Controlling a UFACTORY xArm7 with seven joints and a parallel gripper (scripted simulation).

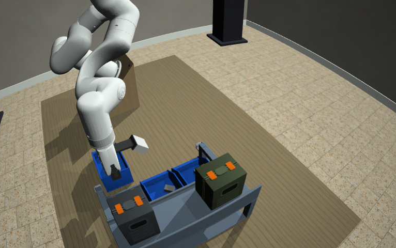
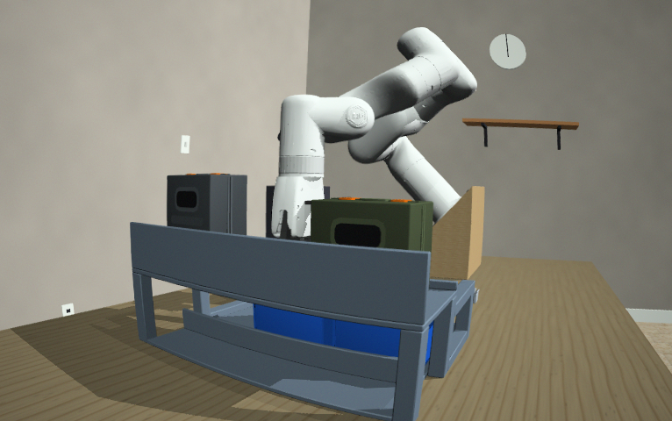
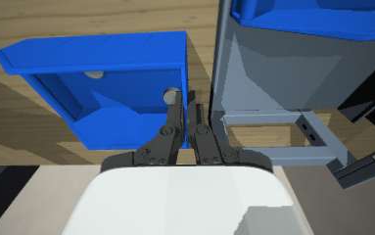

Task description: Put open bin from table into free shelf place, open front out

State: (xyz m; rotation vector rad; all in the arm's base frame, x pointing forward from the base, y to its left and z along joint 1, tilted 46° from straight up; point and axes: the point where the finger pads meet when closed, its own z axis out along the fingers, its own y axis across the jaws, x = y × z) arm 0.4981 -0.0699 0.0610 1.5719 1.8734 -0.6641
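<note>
My claw (image 3: 187, 115) is pinching nearly shut on the side wall of the blue bin (image 3: 101, 93) sitting on the bench (image 1: 174, 101) beside the shelf (image 3: 272, 73).

White arm (image 1: 96, 101), dark end effector (image 3: 188, 117)

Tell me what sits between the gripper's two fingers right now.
In the wrist view, the gripper is shut on the blue bin's thin side wall: one finger stands inside the bin, the other outside, toward the grey shelf.
</note>
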